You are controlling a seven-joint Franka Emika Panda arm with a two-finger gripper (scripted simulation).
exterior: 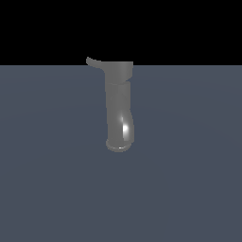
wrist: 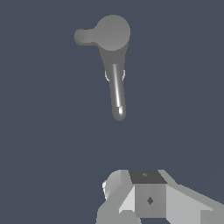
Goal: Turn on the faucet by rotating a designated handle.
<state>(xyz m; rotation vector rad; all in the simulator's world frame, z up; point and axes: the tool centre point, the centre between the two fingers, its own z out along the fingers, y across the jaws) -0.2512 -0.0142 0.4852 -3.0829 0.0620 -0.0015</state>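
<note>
You have one faucet in the centre of the exterior view, standing on one desk. It carries one handle, the single thin lever at its top, toward the upper left of that frame. The spout ends in one ringed mouth. In the wrist view you get one tool at the lower edge; its fingers are cut off by the frame, so their count is probably two but can't be confirmed.

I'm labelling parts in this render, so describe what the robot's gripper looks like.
Only the wrist view shows it: the gripper is blocky and faceted, in white and light grey panels, with a dark grey top face and a small dark diamond mark on its front. No cables are visible.
</note>
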